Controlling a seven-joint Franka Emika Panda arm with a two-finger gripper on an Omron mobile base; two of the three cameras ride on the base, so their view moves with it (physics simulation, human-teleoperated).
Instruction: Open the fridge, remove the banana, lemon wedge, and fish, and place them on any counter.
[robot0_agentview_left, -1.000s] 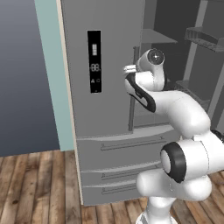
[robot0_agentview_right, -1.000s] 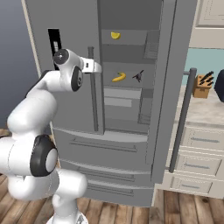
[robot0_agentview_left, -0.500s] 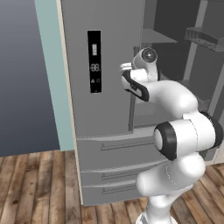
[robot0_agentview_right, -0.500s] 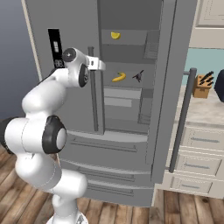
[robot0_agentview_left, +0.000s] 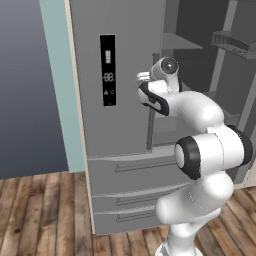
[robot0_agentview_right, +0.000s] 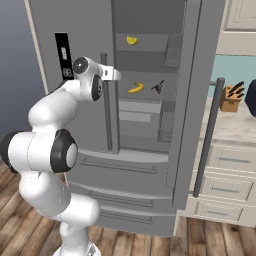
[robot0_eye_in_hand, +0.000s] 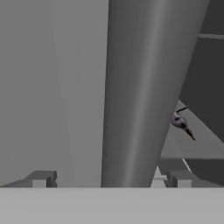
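Observation:
The grey fridge (robot0_agentview_right: 85, 130) has its right door (robot0_agentview_right: 192, 75) swung open and its left door, with the black display (robot0_agentview_left: 107, 70), closed. On the inner shelves lie the lemon wedge (robot0_agentview_right: 132, 40) high up, the banana (robot0_agentview_right: 135, 88) below it and the dark fish (robot0_agentview_right: 158, 87) just right of the banana. My gripper (robot0_agentview_right: 114, 74) is open at the left door's vertical bar handle (robot0_agentview_right: 104, 105). In the hand view the handle (robot0_eye_in_hand: 144, 87) stands between the fingertips (robot0_eye_in_hand: 41, 179), and the fish (robot0_eye_in_hand: 181, 124) shows past it. From the left the gripper (robot0_agentview_left: 142, 76) sits at the handle's top.
The beige counter (robot0_agentview_right: 235, 131) over cream drawers lies right of the fridge, carrying a knife block (robot0_agentview_right: 231, 98). The open door's long handle (robot0_agentview_right: 206, 140) stands between the fridge and that counter. Door bins (robot0_agentview_left: 235, 42) jut out at upper right. The floor is wood.
The arm's elbow has lifted and swung up while the hand stayed near the top of the left door's handle. The gripper remains open.

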